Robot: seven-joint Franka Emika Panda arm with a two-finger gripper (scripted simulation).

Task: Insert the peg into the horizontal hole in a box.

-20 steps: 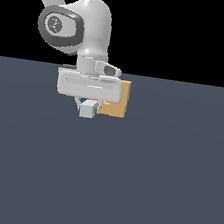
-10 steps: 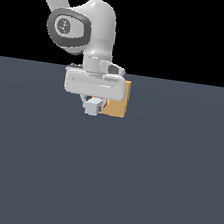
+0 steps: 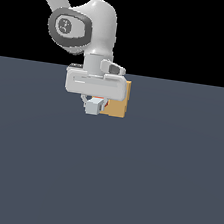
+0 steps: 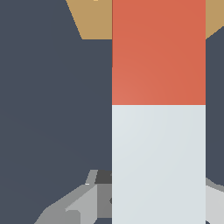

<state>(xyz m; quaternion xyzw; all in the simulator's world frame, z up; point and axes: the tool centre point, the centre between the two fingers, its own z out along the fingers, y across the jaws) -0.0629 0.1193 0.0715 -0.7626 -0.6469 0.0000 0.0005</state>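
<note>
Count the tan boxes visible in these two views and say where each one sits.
1. The box rests on the floor behind the tool, toward the exterior view's right; the peg points its orange end at it.

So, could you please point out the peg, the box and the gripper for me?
peg (image 4: 158, 109), wrist view, on its face where orange meets white.
box (image 3: 117, 108), exterior view, on its tan front face.
gripper (image 3: 93, 105), exterior view, between its fingertips.

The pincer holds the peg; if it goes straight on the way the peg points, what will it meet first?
Probably the box: the peg's orange end points at it. The hole is hidden, so alignment is unclear. The pincer is shut on the peg.
</note>
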